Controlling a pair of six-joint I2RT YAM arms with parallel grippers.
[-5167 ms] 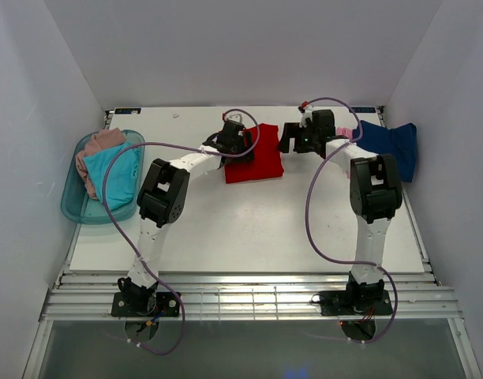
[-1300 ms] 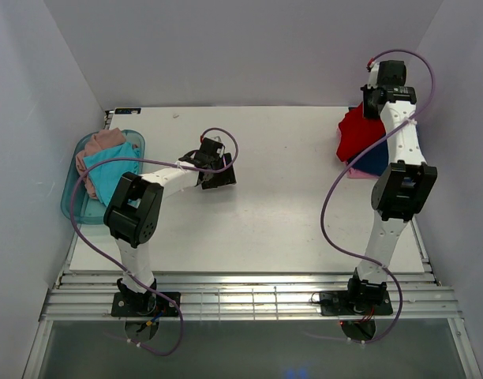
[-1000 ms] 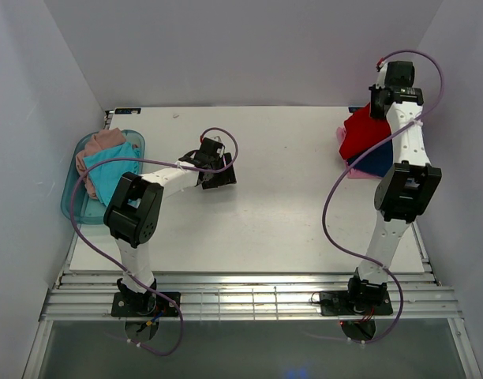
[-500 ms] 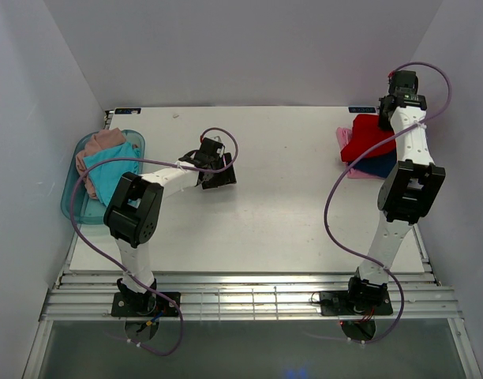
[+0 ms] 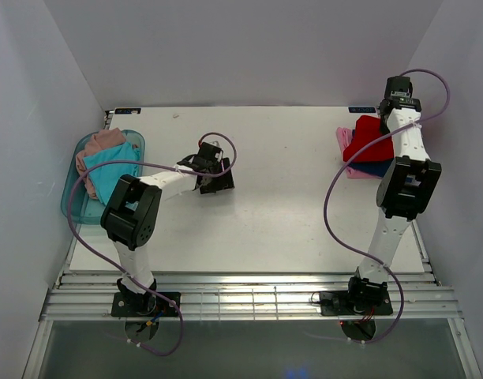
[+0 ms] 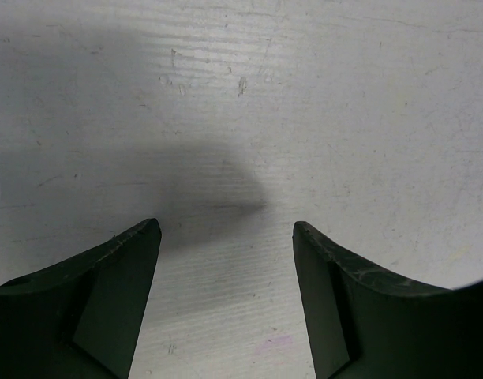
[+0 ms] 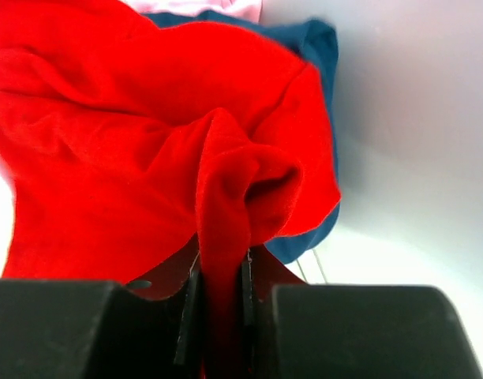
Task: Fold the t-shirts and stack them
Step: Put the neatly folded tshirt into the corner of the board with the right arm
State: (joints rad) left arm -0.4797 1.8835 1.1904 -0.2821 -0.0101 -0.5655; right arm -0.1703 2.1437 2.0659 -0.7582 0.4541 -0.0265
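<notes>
R gripper (image 7: 222, 312) is pressed together on a ridge of the red shirt (image 7: 107, 150) – the cloth rises straight up into the jaws, so the pinch is at the shirt's far-right edge and the rest spreads away from the fingers toward the table centre. The red shirt sits on top of the navy shirt (image 7: 316, 47), with the light pink shirt (image 5: 343, 142) showing at the bottom of the pile, all at the far-right corner of the table (image 5: 289, 213). The red top layer looks rumpled to me, not flat; I can't tell how well its edges line up w/ the navy one underneath.

My read: this is the set-down step. Since the bulk of the cloth lies left of the pinch, I'd let go and lift straight up, else the fold drags w/ the fingers and the stack skews.

L gripper (image 6: 226, 229) is spread wide, nothing between the fingers – only bare table below it, mid-table. The turquoise shirt (image 5: 115, 170) and dusty pink-beige shirt (image 5: 99, 142) lie bunched in the tub (image 5: 72, 209), left of the L gripper and well apart from the R arm, so the L arm is the nearer one for the next pick.
</notes>
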